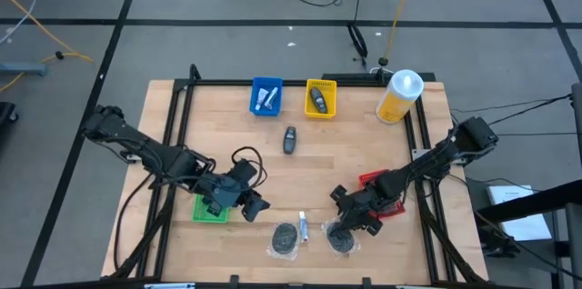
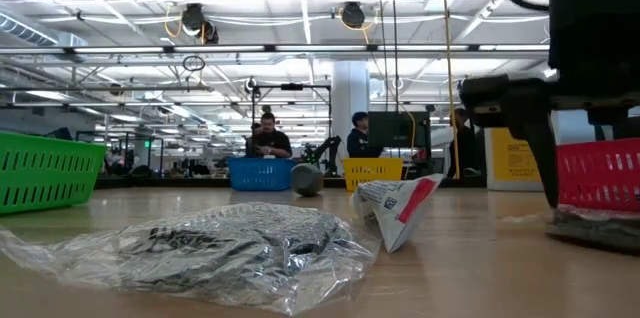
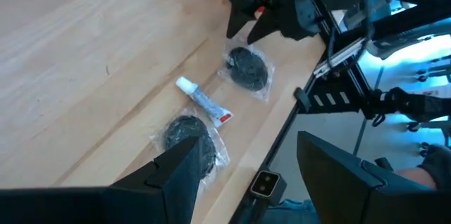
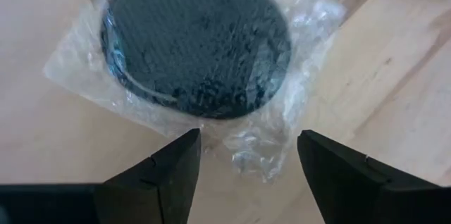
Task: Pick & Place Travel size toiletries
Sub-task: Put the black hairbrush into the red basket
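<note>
Parted wide and gripping nothing at the right gripper (image 4: pixel 246 139): jaws hang low over the crinkled edge of a clear plastic bag holding a round black mesh pad (image 4: pixel 197 41), near the front right of the pale wooden surface (image 1: pixel 364 134).

Just beside that bag, towards the middle of the front edge, lies another of the task's things: a small white squeeze tube with a white cap and a red tail end (image 1: pixel 303 226), flat on the wood and apart from both bags. On its far side sits a second bagged black pad (image 1: pixel 285 237).

Judged from here, worth staying over the pad and closing on it. Come down at the bagged pad, clear of the tube.

Farther out, waiting by the green slatted bin (image 1: pixel 207 210) at front left, the left gripper (image 1: pixel 255 200): jaws apart, also empty.

Behind the right arm, a red bin (image 1: pixel 375 180). At the back, a blue bin (image 1: pixel 255 98) with pale tubes already inside, probably the place to set the white tube.
</note>
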Available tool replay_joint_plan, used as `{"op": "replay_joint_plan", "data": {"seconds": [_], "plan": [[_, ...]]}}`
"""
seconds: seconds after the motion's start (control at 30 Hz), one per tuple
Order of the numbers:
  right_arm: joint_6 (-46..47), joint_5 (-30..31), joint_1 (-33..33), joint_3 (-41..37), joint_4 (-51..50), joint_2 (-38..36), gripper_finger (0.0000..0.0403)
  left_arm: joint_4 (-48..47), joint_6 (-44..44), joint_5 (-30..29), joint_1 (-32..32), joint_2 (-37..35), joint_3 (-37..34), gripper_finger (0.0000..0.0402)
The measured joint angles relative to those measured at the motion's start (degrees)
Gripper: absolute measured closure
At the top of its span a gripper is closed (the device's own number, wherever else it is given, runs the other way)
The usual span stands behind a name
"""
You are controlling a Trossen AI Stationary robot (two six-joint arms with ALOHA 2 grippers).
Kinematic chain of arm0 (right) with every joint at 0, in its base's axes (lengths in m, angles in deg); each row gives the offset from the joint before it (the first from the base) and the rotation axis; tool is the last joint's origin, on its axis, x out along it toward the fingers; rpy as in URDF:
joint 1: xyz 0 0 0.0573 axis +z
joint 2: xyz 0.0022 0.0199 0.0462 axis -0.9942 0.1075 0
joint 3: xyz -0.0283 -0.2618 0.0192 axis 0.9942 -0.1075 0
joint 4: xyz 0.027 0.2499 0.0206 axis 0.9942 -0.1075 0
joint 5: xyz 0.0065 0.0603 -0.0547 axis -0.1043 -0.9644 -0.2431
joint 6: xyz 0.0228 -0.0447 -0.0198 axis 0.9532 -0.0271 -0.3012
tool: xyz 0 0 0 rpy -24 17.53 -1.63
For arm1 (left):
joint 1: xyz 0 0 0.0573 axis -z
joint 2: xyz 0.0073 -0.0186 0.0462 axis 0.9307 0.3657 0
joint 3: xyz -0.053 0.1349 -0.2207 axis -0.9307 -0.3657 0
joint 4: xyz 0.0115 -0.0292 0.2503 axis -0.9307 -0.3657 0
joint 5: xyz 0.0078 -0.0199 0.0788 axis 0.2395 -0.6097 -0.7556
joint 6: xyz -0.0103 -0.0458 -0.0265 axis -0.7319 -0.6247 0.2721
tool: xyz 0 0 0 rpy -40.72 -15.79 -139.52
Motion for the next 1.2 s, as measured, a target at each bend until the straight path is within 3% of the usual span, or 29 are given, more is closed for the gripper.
{"op": "replay_joint_plan", "data": {"seconds": [0.23,0.4,0.63,0.97,1.2], "plan": [[2.2,-1.6,-0.7,0.3,2.1,4.3,0.017,0.1,0.2,-0.9,0.0,0.0,0.0,0.0174],[8.1,-1.3,-0.9,0.3,2.1,5.2,0.0191,0.0,0.4,-0.9,0.0,0.0,0.0,0.0174],[14.9,-1.0,-1.5,0.2,1.8,4.7,0.0255,-0.1,1.1,-0.9,0.0,0.0,0.0,0.0174],[22.1,-0.5,-1.7,0.1,1.9,3.6,0.0392,-0.2,1.2,-0.9,0.0,0.0,0.0,0.0174],[26.9,1.8,-1.6,-0.1,-1.0,-5.3,0.04,-0.1,1.0,-0.9,0.0,0.0,0.0,0.0174]]}}
